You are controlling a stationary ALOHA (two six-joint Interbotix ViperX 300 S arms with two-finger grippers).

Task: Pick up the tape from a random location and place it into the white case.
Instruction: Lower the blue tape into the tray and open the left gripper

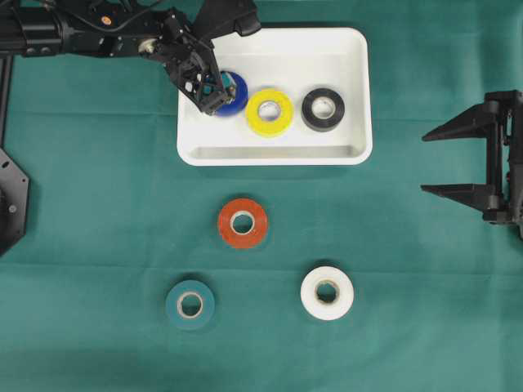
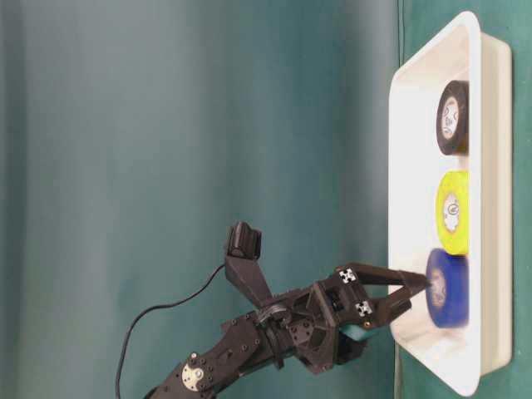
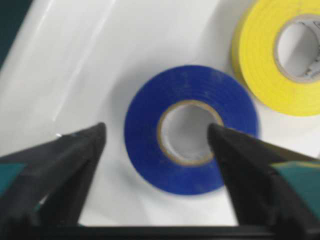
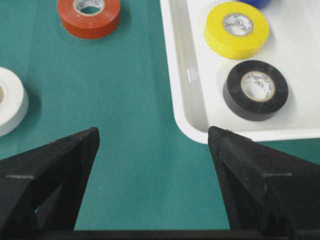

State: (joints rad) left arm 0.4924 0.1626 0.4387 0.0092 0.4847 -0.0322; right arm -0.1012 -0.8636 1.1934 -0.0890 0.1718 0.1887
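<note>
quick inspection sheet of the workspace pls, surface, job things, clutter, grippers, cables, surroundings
surface: green cloth over the table
job's things: white case holds blue tape, yellow tape and black tape; red tape, teal tape and white tape lie on the cloth
clutter: nothing seen
grippers: left gripper open over the blue tape; right gripper open, empty
cables: black cable at left arm
surroundings: green backdrop

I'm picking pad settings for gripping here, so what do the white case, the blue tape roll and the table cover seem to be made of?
White case: likely moulded plastic, glossy, with soft highlights on its rounded rim.
Blue tape roll: looks like smooth vinyl tape, slight sheen, wound on a tan, probably cardboard, core.
Table cover: seems green cloth, matte, with faint creases.
</note>
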